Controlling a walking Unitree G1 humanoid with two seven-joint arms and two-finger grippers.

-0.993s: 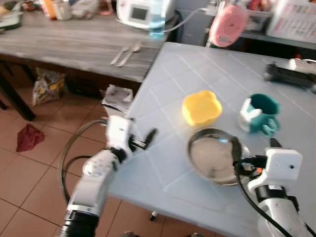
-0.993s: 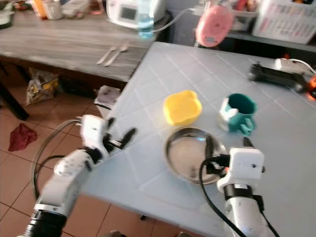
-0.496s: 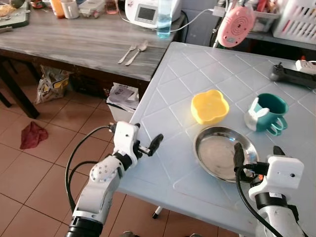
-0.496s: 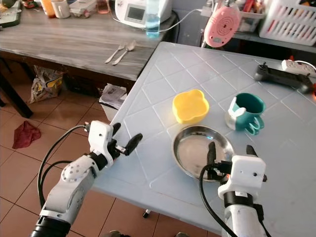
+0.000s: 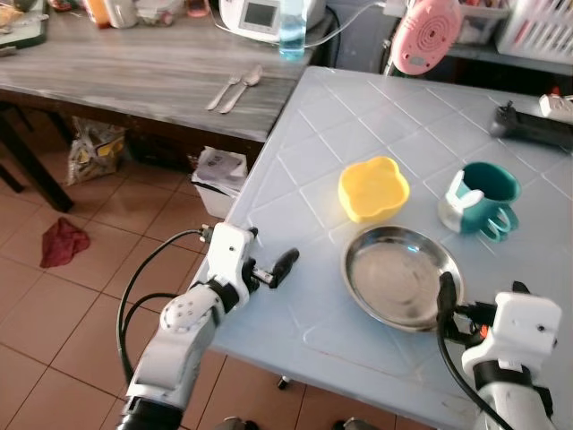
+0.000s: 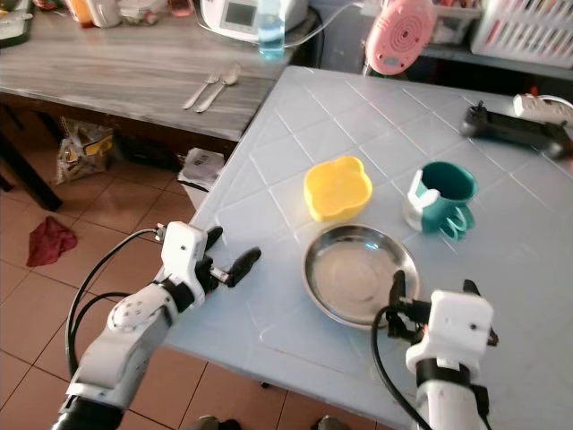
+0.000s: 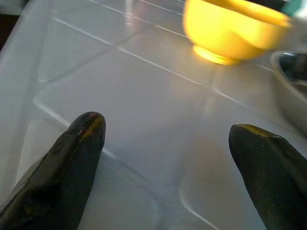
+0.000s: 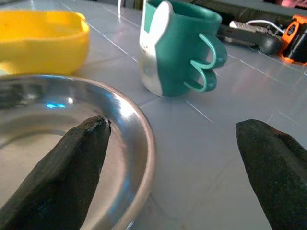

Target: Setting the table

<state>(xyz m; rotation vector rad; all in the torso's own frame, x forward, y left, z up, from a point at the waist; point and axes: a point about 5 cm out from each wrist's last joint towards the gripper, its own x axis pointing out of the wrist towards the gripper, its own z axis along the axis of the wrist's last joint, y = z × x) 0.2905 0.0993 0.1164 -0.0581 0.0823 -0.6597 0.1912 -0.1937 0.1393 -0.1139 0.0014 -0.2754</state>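
On the pale blue table [image 5: 376, 98], the steel plate [image 5: 400, 276] near its front edge is straddled at the rim by the wide-open right gripper [image 8: 168, 158], so a closing grasp seems called for next, while the left gripper [image 7: 168, 158] is held spread and empty at the left edge.

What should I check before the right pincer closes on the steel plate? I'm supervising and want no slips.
1. Right pincer open: ok, fingers spread wide.
2. Straddles the steel plate rim: ok, one finger sits over the plate's inside, the other outside the rim.
3. Plate empty: ok.
4. Green mug apart from the plate: ok, a gap shows.
5. Yellow bowl apart from the plate: ok, table shows between them.
6. Left pincer out of the way: ok, open over the light blue table edge.
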